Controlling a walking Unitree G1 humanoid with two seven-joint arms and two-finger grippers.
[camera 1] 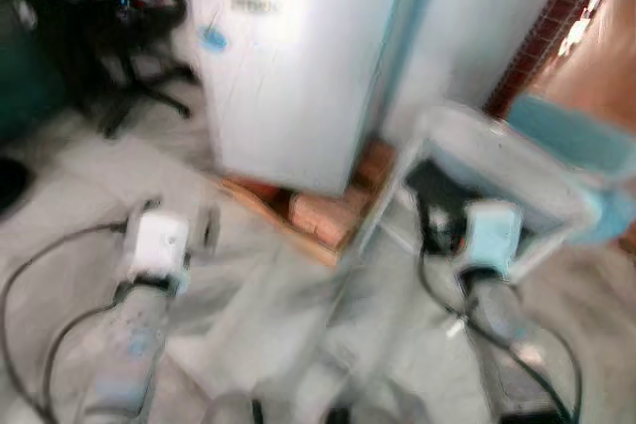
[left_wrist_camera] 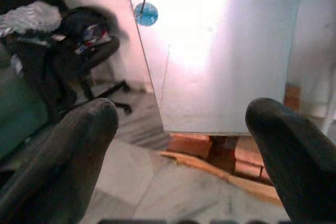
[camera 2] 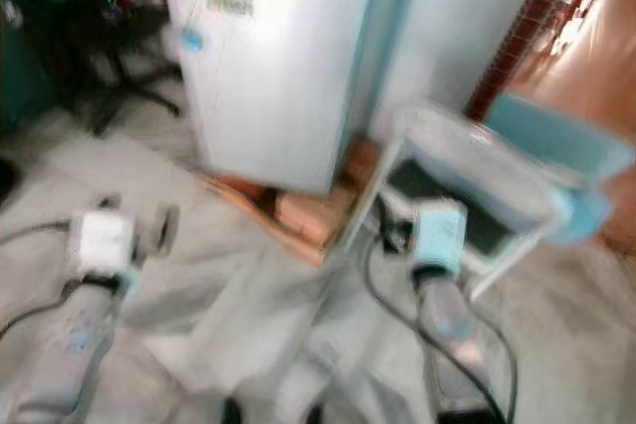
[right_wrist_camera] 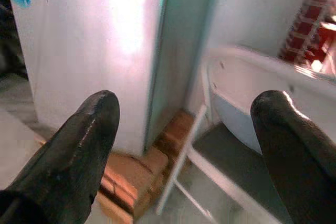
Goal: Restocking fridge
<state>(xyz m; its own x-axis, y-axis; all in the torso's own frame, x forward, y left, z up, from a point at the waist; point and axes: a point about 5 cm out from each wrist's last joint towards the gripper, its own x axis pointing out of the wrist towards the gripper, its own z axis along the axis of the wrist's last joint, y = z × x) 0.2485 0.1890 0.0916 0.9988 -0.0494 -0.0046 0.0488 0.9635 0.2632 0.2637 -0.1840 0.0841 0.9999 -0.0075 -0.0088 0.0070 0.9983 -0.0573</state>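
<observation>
**Now: both claws spread before the shut fridge**

The white fridge fills upper centre, door closed, raised on bricks. Right, a blue chair. Left gripper and right gripper gape empty, likely approaching.

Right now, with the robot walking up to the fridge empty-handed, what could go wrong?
1. The fridge stands raised on bricks and a wooden board; a push could make it rock.
2. A white-framed chair stands close beside it on the robot's right, just ahead of the open right end effector, which could catch it.
3. The head views are blurred, so judging the approach is hard.
</observation>
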